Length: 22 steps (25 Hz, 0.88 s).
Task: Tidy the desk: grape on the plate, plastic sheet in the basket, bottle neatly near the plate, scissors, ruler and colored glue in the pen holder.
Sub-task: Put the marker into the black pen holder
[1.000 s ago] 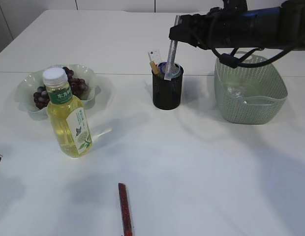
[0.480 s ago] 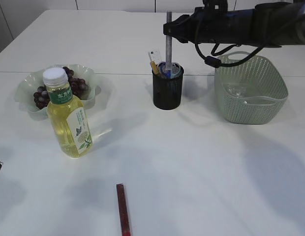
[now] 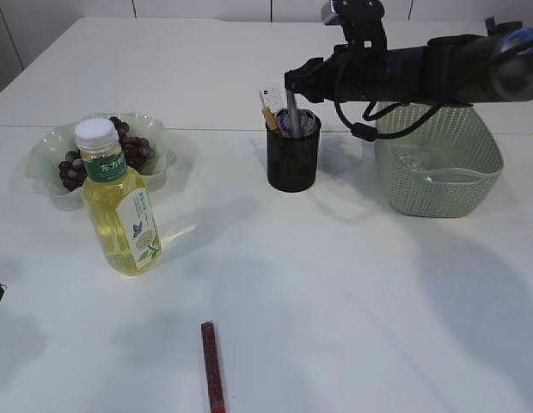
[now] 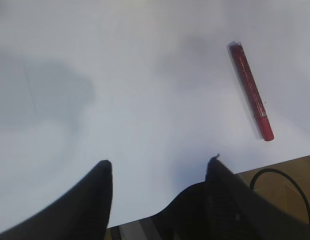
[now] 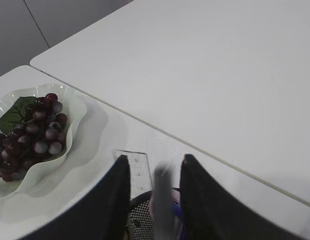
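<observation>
Right end effector (image 3: 292, 89) hovers directly above the black pen holder (image 3: 293, 155), its jaws standing apart on either side of a grey upright item, blurred, whose lower end sits in the holder; contact cannot be confirmed. Left end effector (image 4: 157, 172) is open and empty over bare bench (image 3: 352, 292), the red glue stick (image 4: 250, 90) lying nearby. Grapes (image 3: 129, 148) rest on the plate (image 3: 43, 151), the bottle (image 3: 119, 202) upright just in front of it, and the basket (image 3: 438, 155) stands right of the holder.

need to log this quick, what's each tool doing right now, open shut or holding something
Left tool: open, holding nothing, above bare table.
Right tool: over the pen holder, a grey stick-like item between its fingers; cannot tell whether gripped or already released.
</observation>
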Motion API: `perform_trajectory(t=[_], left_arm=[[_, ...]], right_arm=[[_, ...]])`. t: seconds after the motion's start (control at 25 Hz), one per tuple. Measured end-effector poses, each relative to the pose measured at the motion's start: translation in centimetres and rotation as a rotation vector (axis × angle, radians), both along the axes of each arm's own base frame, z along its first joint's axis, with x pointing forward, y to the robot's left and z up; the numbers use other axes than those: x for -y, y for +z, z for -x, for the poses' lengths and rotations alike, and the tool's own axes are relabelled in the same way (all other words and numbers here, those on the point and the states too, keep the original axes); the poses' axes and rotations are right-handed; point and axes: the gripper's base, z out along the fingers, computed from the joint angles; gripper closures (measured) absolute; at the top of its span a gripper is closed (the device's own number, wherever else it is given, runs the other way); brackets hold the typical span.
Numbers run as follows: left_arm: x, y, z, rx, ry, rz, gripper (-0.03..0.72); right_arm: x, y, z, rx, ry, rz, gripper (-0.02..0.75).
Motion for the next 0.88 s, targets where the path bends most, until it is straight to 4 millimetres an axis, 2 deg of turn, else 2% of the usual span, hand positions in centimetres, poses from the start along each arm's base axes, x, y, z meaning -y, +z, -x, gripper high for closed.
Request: perform_trajectory(t=[0.16,0.32,0.44,0.6,0.88], left_arm=[[0.0,0.0,0.0,0.0,0.0,0.002,0.256],[0.0,0.0,0.0,-0.001,0.002,0.006,0.256],[0.1,0.0,0.0,-0.002,0.002,0.007,0.256],[0.1,0.0,0.0,-0.002,0.002,0.009,0.256],[0.1,0.0,0.0,-0.004,0.004,0.014,0.256]], right_arm=[[0.0,0.0,0.0,0.001,0.0,0.001,0.348],[0.0,0.4,0.1,-0.013,-0.003,-0.03,0.319],[0.0,1.9,0.6,-0.074,-0.02,-0.098,0.318],[0.0,4.4,2.2,-0.17,0.02,-0.056,0.316],[-0.6,7.6,6.9,-0.476,0.067,0.093,0.319]])
